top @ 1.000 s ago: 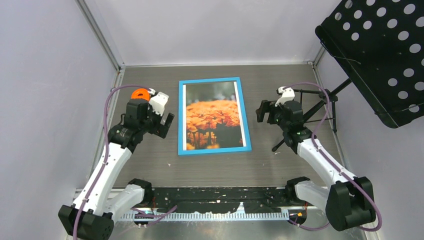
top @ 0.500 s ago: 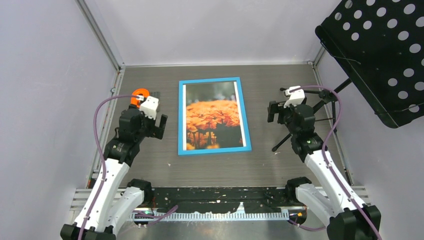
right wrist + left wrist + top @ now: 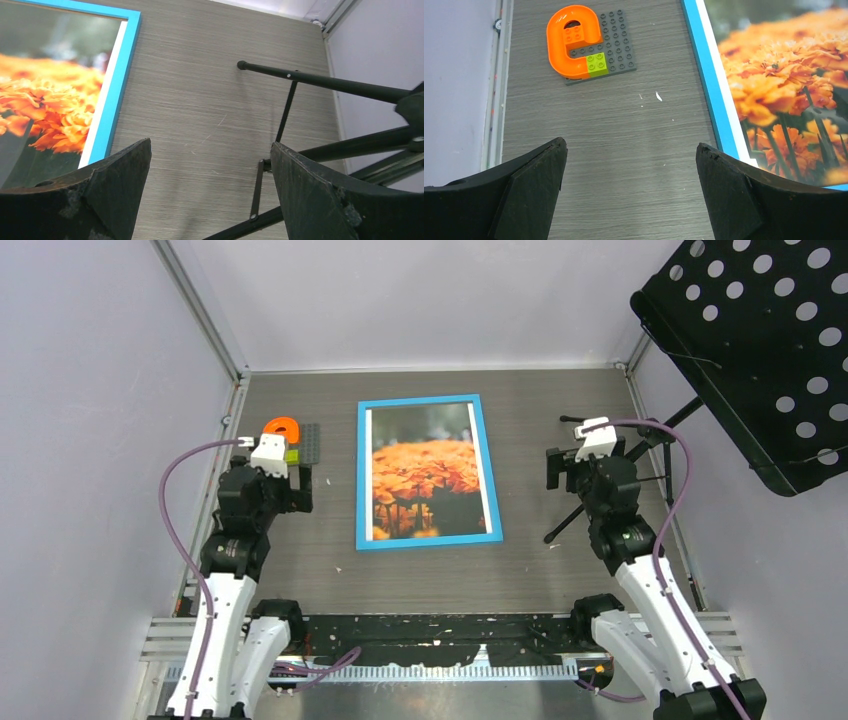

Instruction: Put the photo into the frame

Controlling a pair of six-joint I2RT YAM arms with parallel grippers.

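A: Frame (image 3: pixel 362 480), where?
B: Flat on the middle of the tabletop (image 3: pixel 430 575), blue side up, long edges running away from the arm bases. The photo (image 3: pixel 428 472) sits inside it, orange flowers showing, with a white strip along each long edge

A: Hands?
B: Left hand (image 3: pixel 630 150) is spread wide and holds nothing, above the tabletop left of the frame's left edge. Right hand (image 3: pixel 211 146) is also spread and holds nothing, off the right edge

A: Room at the sides?
B: Left has an open strip between the frame and the wall rail. A grey brick plate (image 3: pixel 616 45) with an orange curved piece (image 3: pixel 574 42) lies far-left, apart from the frame. Right is tighter: black stand legs (image 3: pixel 325 82) spread over the tabletop just beside the right hand, and a perforated black panel (image 3: pixel 760 350) overhangs the far right corner

A: Near and far edges?
B: Open band between the near edge and the arm bases; narrower gap from the far edge to the back wall
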